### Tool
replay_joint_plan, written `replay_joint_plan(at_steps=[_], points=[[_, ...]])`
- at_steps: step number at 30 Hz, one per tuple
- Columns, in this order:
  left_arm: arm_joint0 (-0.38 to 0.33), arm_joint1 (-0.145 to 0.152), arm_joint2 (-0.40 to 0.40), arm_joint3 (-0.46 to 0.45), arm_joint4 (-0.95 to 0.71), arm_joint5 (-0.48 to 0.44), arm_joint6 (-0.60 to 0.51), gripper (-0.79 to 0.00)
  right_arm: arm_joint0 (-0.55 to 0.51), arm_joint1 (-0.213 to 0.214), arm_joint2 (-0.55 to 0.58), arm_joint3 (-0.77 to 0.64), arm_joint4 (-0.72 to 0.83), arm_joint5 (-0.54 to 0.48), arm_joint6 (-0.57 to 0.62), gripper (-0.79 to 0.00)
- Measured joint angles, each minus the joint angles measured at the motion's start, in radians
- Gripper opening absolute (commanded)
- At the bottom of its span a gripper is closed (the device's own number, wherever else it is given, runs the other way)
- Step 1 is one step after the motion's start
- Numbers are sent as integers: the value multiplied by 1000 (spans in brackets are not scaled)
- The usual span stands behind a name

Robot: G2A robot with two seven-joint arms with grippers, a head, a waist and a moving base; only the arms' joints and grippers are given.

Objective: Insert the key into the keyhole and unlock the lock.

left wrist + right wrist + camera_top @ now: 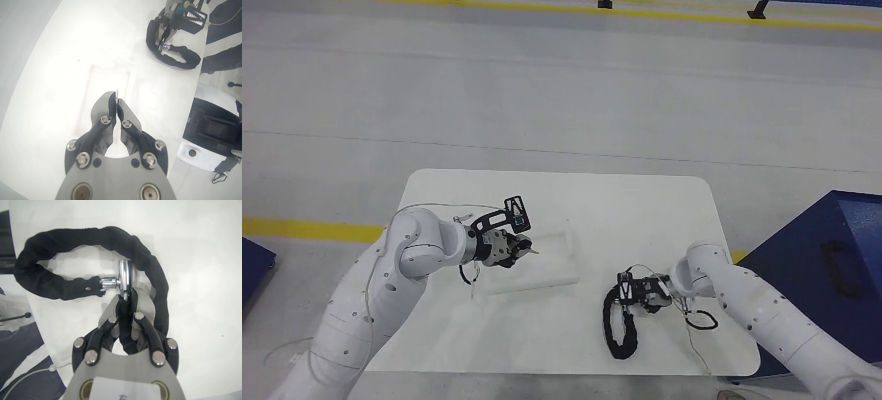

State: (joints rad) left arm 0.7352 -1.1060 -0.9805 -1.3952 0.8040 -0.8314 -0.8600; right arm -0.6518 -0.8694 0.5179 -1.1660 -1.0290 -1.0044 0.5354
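Two sets of jaws are over the white desk (642,205), well apart from each other. The left jaws are pressed together on a thin metal key (117,95). They pinch it flat between the pads, and a short length of it pokes out past the tips. They hang over a shallow pale tray (557,266) on the left half of the desk.

On the right half, near the front edge, the chain lock (619,338) lies on the desk as a loop in a black fabric sleeve. The loop's two ends meet at a chrome body (124,273). One sleeved end plugs into the side of this body through a short shiny pin. The right jaws are clamped onto the lock just below the chrome body, where the other sleeved end runs back between them. The key is not in the lock; bare desk and the tray's edge lie between the two.
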Motion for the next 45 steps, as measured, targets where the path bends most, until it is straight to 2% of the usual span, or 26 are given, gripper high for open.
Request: replay_joint_plan(at_steps=[5,8,12,15,17,21,45], points=[[0,0,0,0,0,0,0,-785,13,9,-30,90,268,-8,37,-785],[0,0,0,0,0,0,0,-785,41,18,-84,134,517,-8,117,-785],[0,0,0,0,0,0,0,-785,73,34,-153,125,899,-8,277,-785],[0,0,0,0,0,0,0,-785,73,35,-151,125,1055,-8,274,-785],[0,0,0,0,0,0,0,-785,72,34,-151,125,1046,-8,272,-785],[0,0,0,0,0,0,0,-785,72,34,-151,125,914,-8,273,-785],[0,0,0,0,0,0,0,-785,71,34,-150,123,913,-7,271,-785]])
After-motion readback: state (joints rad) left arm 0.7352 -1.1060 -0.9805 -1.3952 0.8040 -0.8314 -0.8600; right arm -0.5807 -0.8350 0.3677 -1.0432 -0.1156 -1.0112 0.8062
